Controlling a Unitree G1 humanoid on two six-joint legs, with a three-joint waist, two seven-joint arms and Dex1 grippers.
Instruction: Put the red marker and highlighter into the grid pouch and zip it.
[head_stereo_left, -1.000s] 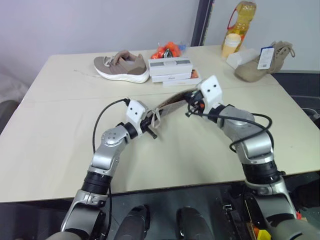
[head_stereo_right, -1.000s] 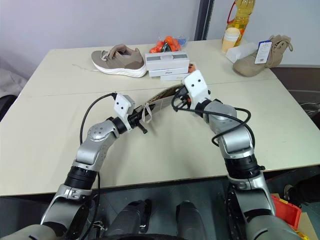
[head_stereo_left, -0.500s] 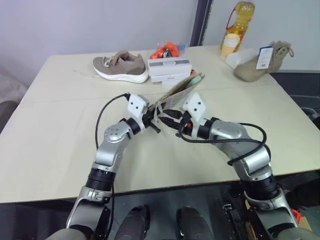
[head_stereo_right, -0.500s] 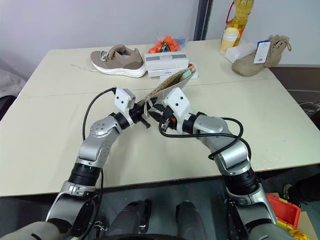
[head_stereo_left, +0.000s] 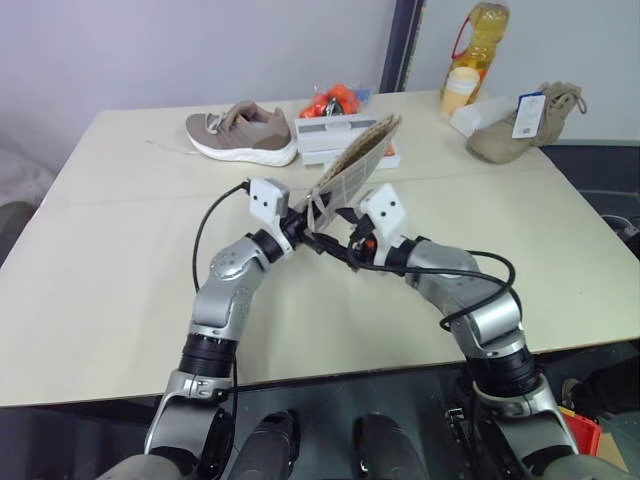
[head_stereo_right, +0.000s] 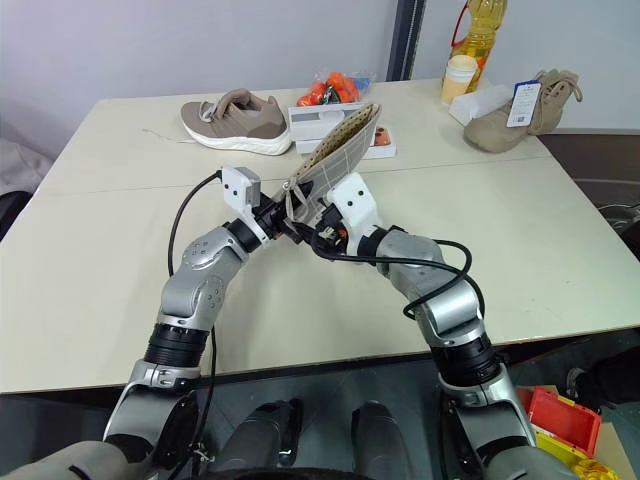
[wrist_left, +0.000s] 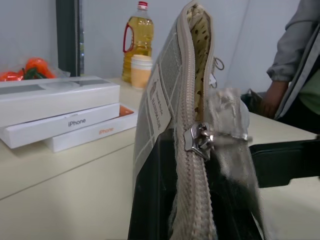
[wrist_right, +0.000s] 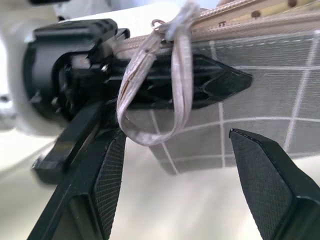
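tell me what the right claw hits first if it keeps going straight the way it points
Probably the grid pouch and its looped strap, just ahead between the open right claw fingers; depth is hard to judge.

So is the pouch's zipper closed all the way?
No, the grid pouch gapes past its zipper slider, showing dotted lining.

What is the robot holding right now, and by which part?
The left end effector grips the grid pouch at its lower zipper-end corner, holding it up off the table. The right end effector is open, holding nothing.

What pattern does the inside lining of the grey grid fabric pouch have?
The grey grid fabric pouch has a cream lining with small dark dots, clearest in the left wrist view.
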